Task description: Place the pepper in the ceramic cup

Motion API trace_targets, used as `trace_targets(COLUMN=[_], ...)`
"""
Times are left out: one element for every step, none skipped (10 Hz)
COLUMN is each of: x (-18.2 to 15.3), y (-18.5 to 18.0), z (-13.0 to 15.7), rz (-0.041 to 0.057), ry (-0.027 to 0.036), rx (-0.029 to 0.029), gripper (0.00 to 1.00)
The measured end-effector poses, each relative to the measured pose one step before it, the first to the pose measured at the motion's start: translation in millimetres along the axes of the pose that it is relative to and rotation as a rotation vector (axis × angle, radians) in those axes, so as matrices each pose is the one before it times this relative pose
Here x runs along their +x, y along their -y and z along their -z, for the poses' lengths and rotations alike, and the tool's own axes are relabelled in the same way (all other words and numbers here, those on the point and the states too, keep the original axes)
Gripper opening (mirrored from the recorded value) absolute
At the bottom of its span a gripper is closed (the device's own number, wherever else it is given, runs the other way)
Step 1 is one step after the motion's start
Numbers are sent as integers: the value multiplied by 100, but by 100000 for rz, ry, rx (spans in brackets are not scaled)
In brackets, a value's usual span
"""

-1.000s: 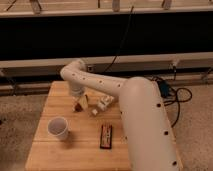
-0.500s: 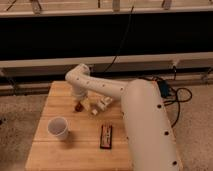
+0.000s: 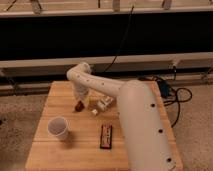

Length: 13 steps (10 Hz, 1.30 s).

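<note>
Tool (image 3: 80, 101) lowered over the wooden surface (image 3: 45, 150), half open and closing.
The small dark red pepper (image 3: 79, 106) is seen directly beneath the tool; the plain white ceramic cup (image 3: 58, 128) stands apart, nearer the camera and leftward.

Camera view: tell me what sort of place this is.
Probably a lab or test room. A small wooden table stands on a speckled floor before a dark wall with rails, cables trailing beside it. The gripper hangs at the pepper, beyond the ceramic cup.
</note>
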Motion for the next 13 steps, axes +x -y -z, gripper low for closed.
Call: trace_targets(x=[44,-124,26,26,-515,-608,-708,-753,-723,-1137,-1365,-1256,-1473], y=[-20,-7,-52,-168,307,381,298,214,227,195,58,82,127], z=[57,76,181,288,935,870,1373,1496,1278,1518,1008,802,1560], rz=[207,411,-82,-509,-598,-218,-854,-291,-12,-49,223,349,133], ry=[789,2013,1329,268,-489,-414,-508,-118,-146,-391,-336,-221,-1880], rx=[-821,-951,-186,104,833,782,1251,1506,1518,1615,1091,624,713], gripper=[26,17,9,1,0,0,0,0,0,0,0,0,0])
